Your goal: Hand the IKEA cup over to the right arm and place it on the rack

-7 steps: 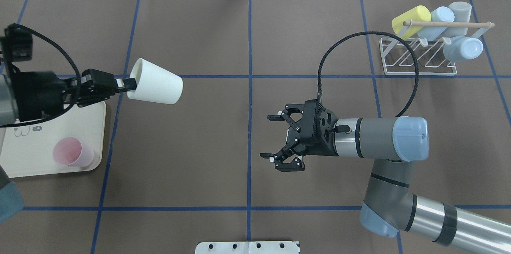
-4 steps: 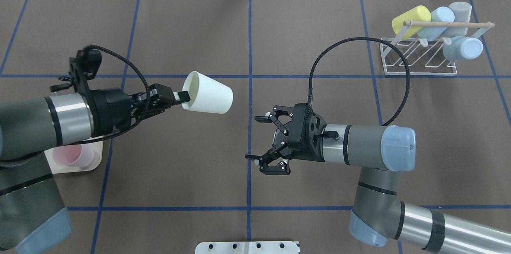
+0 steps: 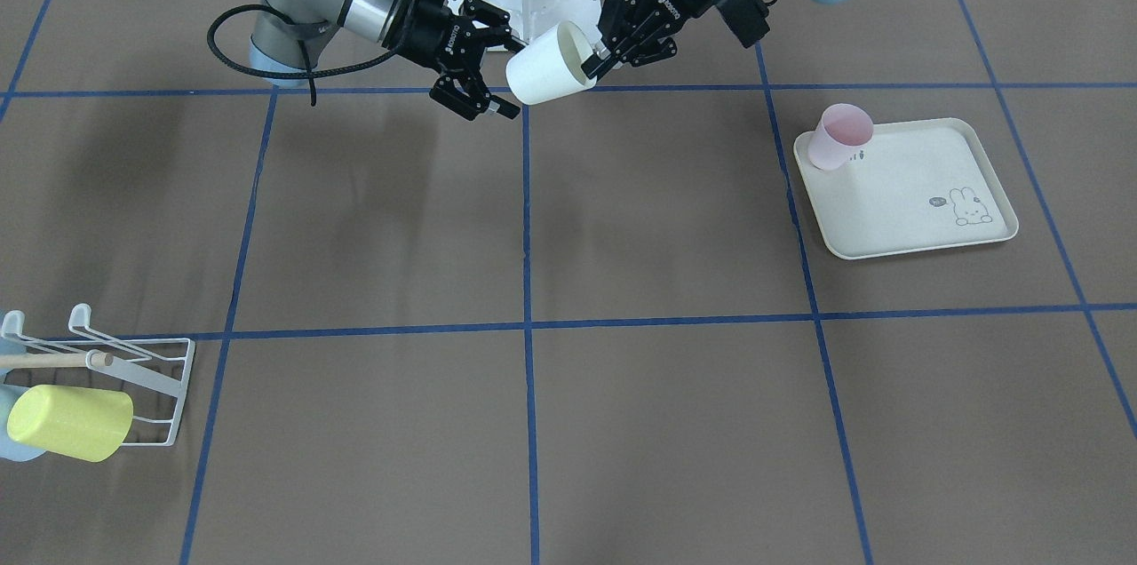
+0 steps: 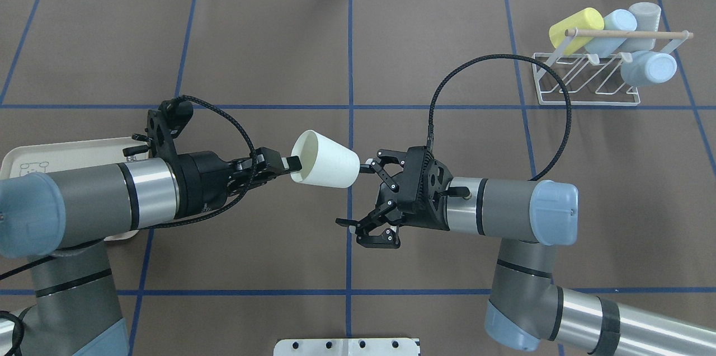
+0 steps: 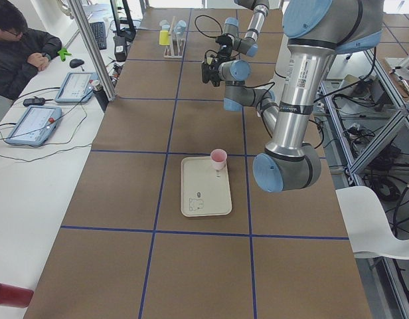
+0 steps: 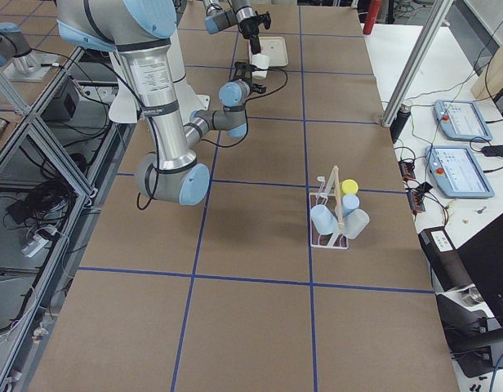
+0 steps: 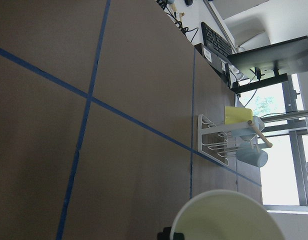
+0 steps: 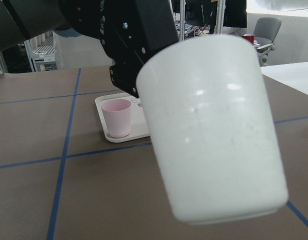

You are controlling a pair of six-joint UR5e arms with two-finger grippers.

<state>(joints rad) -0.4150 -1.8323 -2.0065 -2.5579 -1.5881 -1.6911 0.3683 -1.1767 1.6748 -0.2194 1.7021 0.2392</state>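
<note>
Left fingers (image 4: 279, 162) pinch the white cup (image 4: 327, 167) by its rim, above the surface and well apart from the rack (image 4: 587, 103). We see its long axis tilted, base toward the wide-spread right fingers (image 4: 358, 225).

Left pincer (image 4: 293, 164) grips the white cup (image 4: 327, 165) by its rim; right pincer (image 4: 356, 195) gapes just beside it

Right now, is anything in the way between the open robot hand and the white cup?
No, nothing visible is in the way. The white cup, held at its rim by the left gripper, points its bottom straight at the open right gripper.
</note>
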